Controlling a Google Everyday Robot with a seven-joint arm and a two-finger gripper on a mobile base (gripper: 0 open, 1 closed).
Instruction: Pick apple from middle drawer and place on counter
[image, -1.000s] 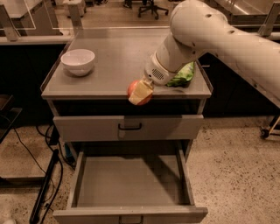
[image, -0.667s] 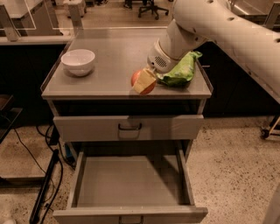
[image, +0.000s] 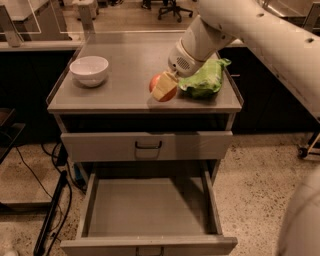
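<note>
Apple (image: 154, 83) carried farther over counter (image: 125, 65), clamped by end effector (image: 164, 89), middle drawer (image: 150, 207) pulled out

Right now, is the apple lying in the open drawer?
No, the gripper holds the apple low over the counter, beside the green bag.

A: Entry: readable text, labels, brands, numbers?

B: None legible on anything. The green bag (image: 206, 80) on the counter (image: 120, 97) shows no print that can be made out.

A: Entry: gripper?

B: The gripper (image: 164, 87) carries no readable marking. It is over the counter's front edge, clamped around the apple (image: 156, 84).
</note>
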